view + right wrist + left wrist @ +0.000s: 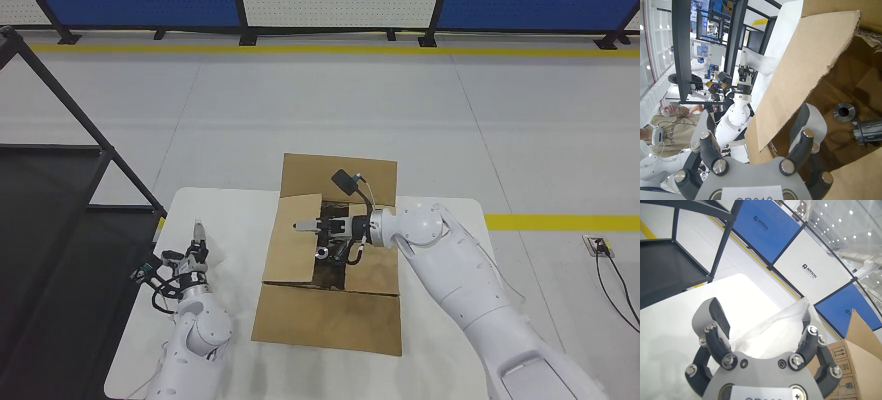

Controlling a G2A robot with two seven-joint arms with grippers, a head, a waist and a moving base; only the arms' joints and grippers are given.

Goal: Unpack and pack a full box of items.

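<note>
On your far left a black metal rack (60, 215) stands beside the white table (230, 205). Your left gripper (761, 315) is over the left side of that table, well apart from the box. Its jaws are spread wide. A piece of clear, crinkly plastic wrap (776, 328) sits between them and hangs over one finger. The other finger's black pad (719, 317) is bare.

In the middle of the table sits the big brown cardboard box (325, 320) with its flaps folded out. Your right gripper (757, 113) is at the box's raised left flap (800, 75). Its jaws are wide too. One finger is outside the flap and the other is inside the box, so the flap's edge stands between them. You cannot tell if either finger touches the cardboard.

Down on the box floor lies a shiny silver metal ring (843, 112) with a dark hole in it. Just beside it is a grey ribbed metal part (866, 130). Some crumpled pale paper (868, 40) pokes in along the box's inner wall.
</note>
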